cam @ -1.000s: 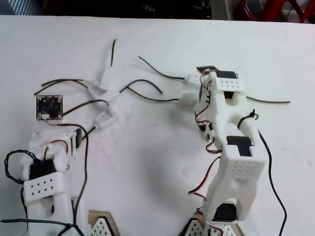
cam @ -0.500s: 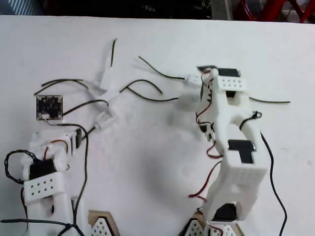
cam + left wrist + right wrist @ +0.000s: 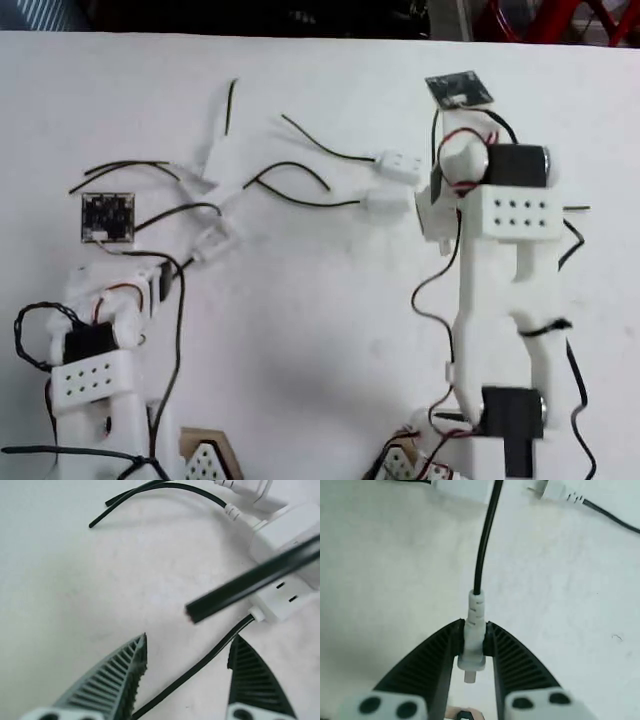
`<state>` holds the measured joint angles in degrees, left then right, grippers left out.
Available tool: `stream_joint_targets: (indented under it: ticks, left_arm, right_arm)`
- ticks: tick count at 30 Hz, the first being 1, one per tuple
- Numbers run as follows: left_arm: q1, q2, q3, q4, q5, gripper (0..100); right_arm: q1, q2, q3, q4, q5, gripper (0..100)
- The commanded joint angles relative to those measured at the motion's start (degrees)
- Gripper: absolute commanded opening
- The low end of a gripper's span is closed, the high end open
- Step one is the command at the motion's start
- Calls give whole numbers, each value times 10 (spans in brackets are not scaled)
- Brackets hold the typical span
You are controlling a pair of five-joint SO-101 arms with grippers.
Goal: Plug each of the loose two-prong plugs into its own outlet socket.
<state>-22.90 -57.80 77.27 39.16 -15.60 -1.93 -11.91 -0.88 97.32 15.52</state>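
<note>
My right gripper [image 3: 474, 630] is shut on a white two-prong plug [image 3: 472, 647], whose black cord [image 3: 485, 545] runs away from it toward a white outlet block [image 3: 465, 487]. A second white plug [image 3: 555, 491] lies beside that block. In the high view the right arm [image 3: 505, 210] stands just right of two white pieces [image 3: 385, 205] [image 3: 398, 165]. My left gripper [image 3: 189, 638] is open low over the table, its fingers [image 3: 120, 675] straddling a black cord [image 3: 200, 662]. That cord leads to a white outlet socket [image 3: 285, 592] with two slots.
More white plugs and sockets with black cords lie tangled at the table's upper left [image 3: 225, 165] [image 3: 215, 240]. A loose black wire [image 3: 255, 580] crosses close in front of the left wrist camera. The left arm [image 3: 90, 360] sits at the lower left.
The right arm has swung to the right and drawn back toward its base, its wrist lifted away from the two white pieces. The left arm has hardly moved.
</note>
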Motion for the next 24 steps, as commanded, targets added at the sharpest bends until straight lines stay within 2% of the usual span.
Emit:
stream_joint_targets:
  ticks: [1,8,12,15,24]
  left_arm:
    - [39,-16,-15,-11,4,264]
    - [92,-17,-57,-5,15,264]
    - [118,-17,-115,34,83,264]
    - [154,-17,-159,74,106,264]
    - [255,-17,-179,73,106,264]
  right_arm:
    - [-48,-70,39,0,0,17]
    - [-142,-219,158,-63,-2,17]
    - [-184,-305,270,-172,-3,17]
    - [-216,-357,360,-261,-13,17]
    - [-328,-477,535,-451,-102,17]
